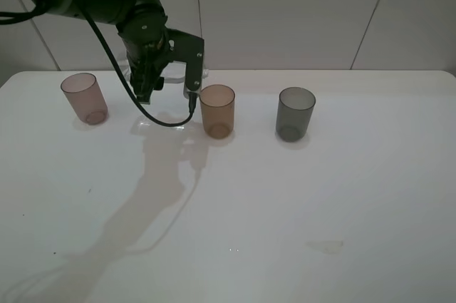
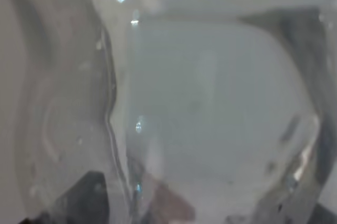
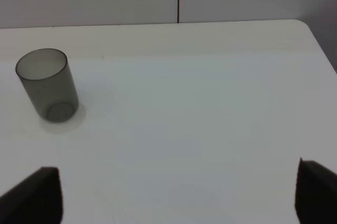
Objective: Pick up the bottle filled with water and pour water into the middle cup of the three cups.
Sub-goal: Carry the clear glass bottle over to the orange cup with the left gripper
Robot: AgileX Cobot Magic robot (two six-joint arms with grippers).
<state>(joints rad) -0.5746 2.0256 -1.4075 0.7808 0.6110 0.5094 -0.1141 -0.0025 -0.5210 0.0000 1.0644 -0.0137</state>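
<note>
Three cups stand in a row on the white table: pinkish-mauve (image 1: 85, 98), amber middle cup (image 1: 217, 110), dark grey (image 1: 295, 113). My left gripper (image 1: 169, 68) hangs just left of and above the amber cup, shut on the clear bottle (image 1: 203, 73). Only clear slivers of the bottle show beside the fingers there, and its tilt is hard to judge. In the left wrist view the bottle (image 2: 210, 113) fills the picture, blurred. My right gripper (image 3: 179, 197) is open and empty over bare table, with the grey cup (image 3: 46, 84) ahead of it.
The white table (image 1: 285, 210) reaches a pale panelled wall behind the cups. The left arm's black cable (image 1: 153, 119) loops down close to the table, left of the amber cup. A faint wet smear (image 1: 325, 247) lies on the near right of the table.
</note>
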